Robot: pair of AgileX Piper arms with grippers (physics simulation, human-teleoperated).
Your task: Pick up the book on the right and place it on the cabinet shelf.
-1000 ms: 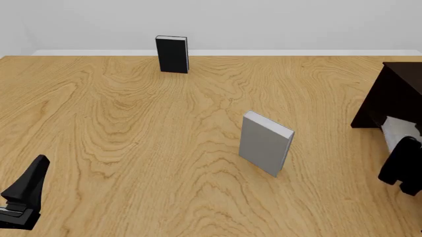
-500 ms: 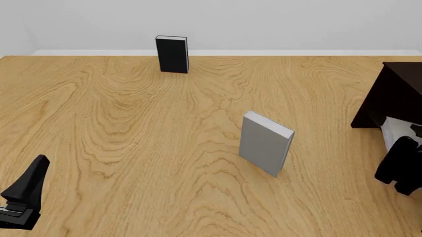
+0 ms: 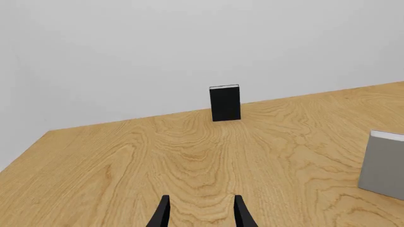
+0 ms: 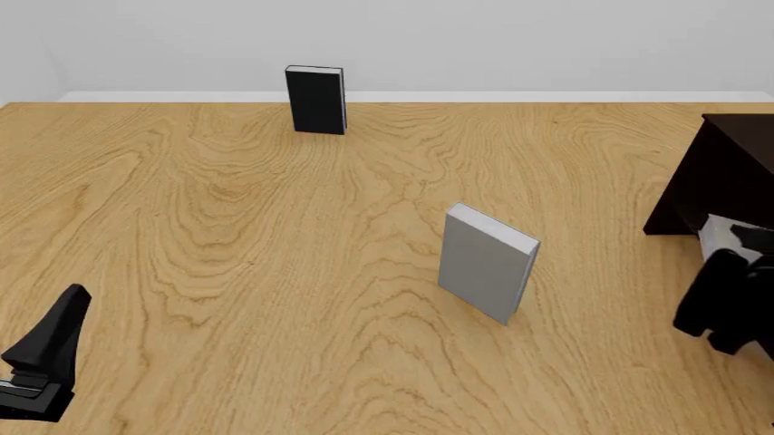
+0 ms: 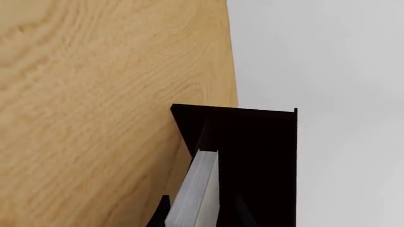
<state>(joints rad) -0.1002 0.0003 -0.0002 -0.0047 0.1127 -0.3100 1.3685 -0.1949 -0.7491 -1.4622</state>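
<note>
Gripping the book (image 5: 197, 189) between its two fingertips, the right gripper (image 4: 723, 313) holds it just in front of the cabinet (image 4: 723, 181), at the cabinet's near lower corner as the front view shows it. In the right wrist view the book's white page block faces the camera, and its long axis runs from the fingertips straight toward the dark opening of the cabinet shelf (image 5: 259, 156); its far end lies at or just inside the front edge of the shelf, and whether it touches the wood cannot be told. In the front view only a small pale part of the book shows beside the cabinet, mostly hidden by the gripper. The left gripper (image 3: 200, 215) hangs low over the table (image 4: 242, 236), well apart from the cabinet on the opposite side, with its fingers parted by a narrow gap and nothing between them. A second grey book (image 4: 487, 263) stands upright on the table between the left gripper and the cabinet, nearer the cabinet, its spine turned obliquely. A black book (image 4: 317, 100) stands upright near the far table edge, well apart from the cabinet. The table has a light wood grain surface, and a plain white wall (image 4: 484, 41) rises behind it.
</note>
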